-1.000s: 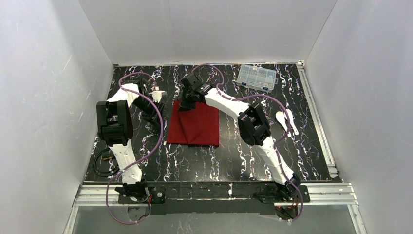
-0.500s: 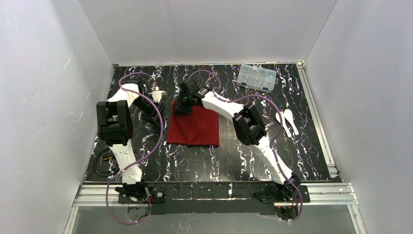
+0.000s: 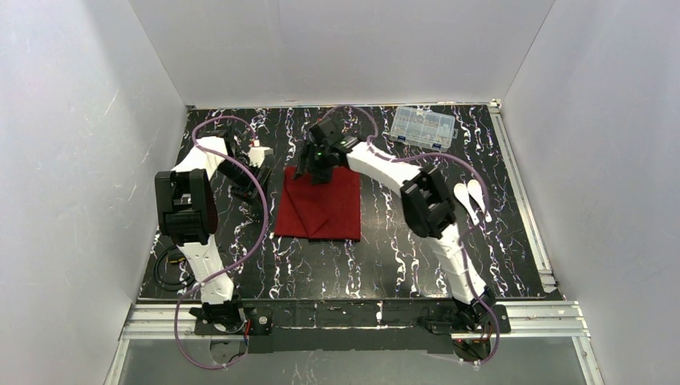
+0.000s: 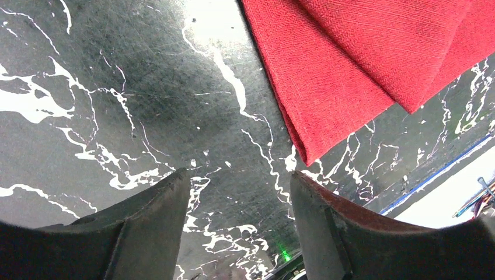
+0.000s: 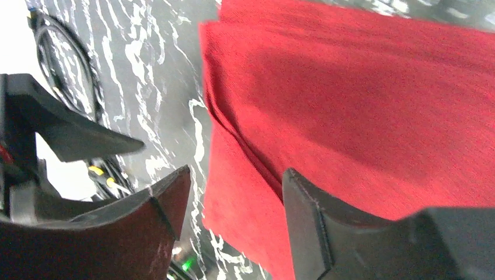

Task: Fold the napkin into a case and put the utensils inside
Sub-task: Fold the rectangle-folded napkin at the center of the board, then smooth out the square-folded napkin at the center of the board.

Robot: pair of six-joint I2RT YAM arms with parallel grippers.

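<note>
Napkin (image 3: 321, 204) first: it lies on the middle of the table (image 3: 377, 265), folded down to an upright oblong with a slanted flap across its left half. I can see layered edges along one side in both wrist views. It is part-way to a case, I'd say, but not a pouch yet.

My right gripper (image 5: 236, 175) hovers over the far edge of the cloth with its jaws standing well apart. Red fabric shows through the gap below them, and I see nothing pinched. My left gripper (image 4: 239, 175) sits over bare table just beside the cloth's left edge, with a folded corner in front of it. Its jaws are also parted and empty.

The utensils (image 3: 471, 199) lie side by side near the right edge of the table, well apart from the cloth and untouched. A clear compartment box (image 3: 422, 127) sits at the far right.

So I judge this as the folding step, between grips. The next move calls for picking an edge or corner cleanly — all the layers that should travel, not just the top one — and carrying it across without dragging the whole stack. Loading the utensils comes after that.
</note>
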